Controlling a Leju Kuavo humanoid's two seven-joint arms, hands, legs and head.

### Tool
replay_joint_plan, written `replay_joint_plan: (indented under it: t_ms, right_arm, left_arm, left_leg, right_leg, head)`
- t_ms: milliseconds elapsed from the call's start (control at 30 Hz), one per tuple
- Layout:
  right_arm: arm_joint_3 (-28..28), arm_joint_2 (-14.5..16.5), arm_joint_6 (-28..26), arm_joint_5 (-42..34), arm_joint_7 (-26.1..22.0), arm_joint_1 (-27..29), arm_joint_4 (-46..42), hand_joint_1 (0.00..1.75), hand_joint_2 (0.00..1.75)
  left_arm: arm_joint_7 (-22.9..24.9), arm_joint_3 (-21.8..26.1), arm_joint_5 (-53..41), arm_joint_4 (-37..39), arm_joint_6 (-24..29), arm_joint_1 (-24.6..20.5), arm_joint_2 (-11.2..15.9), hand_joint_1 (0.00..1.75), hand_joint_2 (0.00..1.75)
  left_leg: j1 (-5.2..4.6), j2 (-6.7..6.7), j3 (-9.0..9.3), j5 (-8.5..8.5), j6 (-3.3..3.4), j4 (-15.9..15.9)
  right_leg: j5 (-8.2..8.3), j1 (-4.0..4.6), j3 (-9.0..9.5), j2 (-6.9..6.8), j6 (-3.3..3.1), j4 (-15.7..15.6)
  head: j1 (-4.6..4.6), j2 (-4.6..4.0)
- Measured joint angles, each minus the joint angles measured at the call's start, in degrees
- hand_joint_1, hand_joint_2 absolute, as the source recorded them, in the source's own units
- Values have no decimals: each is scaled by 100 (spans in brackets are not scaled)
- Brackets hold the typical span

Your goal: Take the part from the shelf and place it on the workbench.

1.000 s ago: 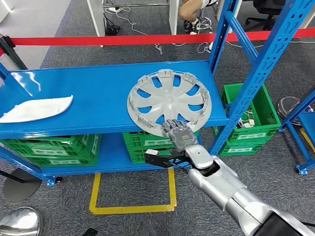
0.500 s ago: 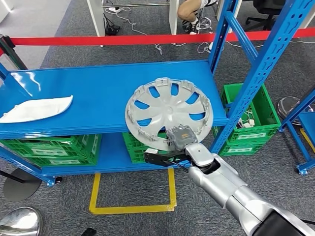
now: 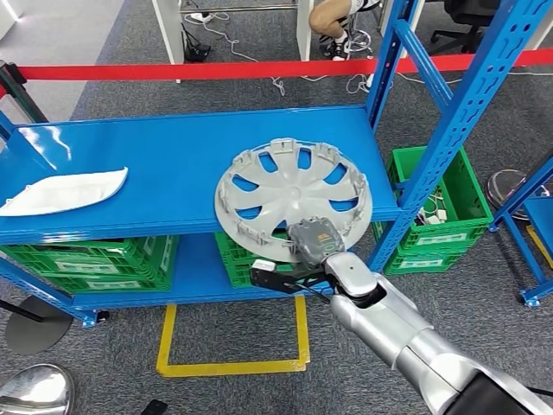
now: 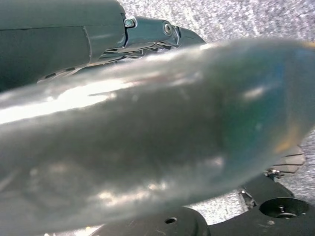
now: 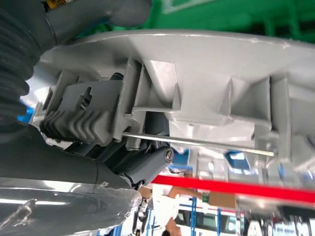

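— Where is the hubcap [image 3: 294, 195]?
— On the blue shelf [image 3: 163, 164], its near edge overhanging the front.
— And the right robot hand [image 3: 314, 240]?
— It grips that near rim, fingers closed over it. A white panel [image 3: 64, 191] lies well apart, leftward.

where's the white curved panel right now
In the head view, the white curved panel lies at the left end of the blue shelf, well apart from the grey wheel cover.
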Motion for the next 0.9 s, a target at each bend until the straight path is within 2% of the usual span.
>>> replay_joint_plan:
  t_ms: [167,333,600,767,900]
  right_arm:
    - [-355,-5,-572,-647,-562,319,-520,175,175]
    - [-757,-85,-928,-1060,-905,699,-1090,175,175]
    - [-1111,-192,-1154,-1312,-1139,1017,-1563,175,175]
    - [-1542,-234,-1529,-2218,-1785,1418,-2054,175,175]
    - [-1980,-258,-1285,-3249,-2215,1755,-2466,175,175]
  left_arm:
    - [-390,19,-38,0,150,13,-1,0,0]
    - [-926,53,-32,0,311,20,-5,0,0]
    - [-1221,93,-19,0,351,22,-6,0,0]
    - [-1817,130,11,0,531,23,-31,0,0]
    - [-1979,175,6,0,608,19,-52,0,0]
  left_leg:
    - [0,1,-1,0,0,0]
    - [0,0,-4,-1,1,0]
    - [-1,1,-3,-2,1,0]
    - [0,0,-5,-2,1,0]
    - [0,1,-5,-6,0,0]
  right_leg:
    - [-1,1,-4,2,0,0]
    - [-1,0,-4,0,0,0]
    - [-1,-1,-5,1,0,-1]
    - [-2,-1,-5,-1,0,-1]
    - [-3,-1,-6,3,0,-1]
  head:
    - [-1,0]
    - [-1,0]
    - [-1,0]
    - [-1,0]
    - [0,0]
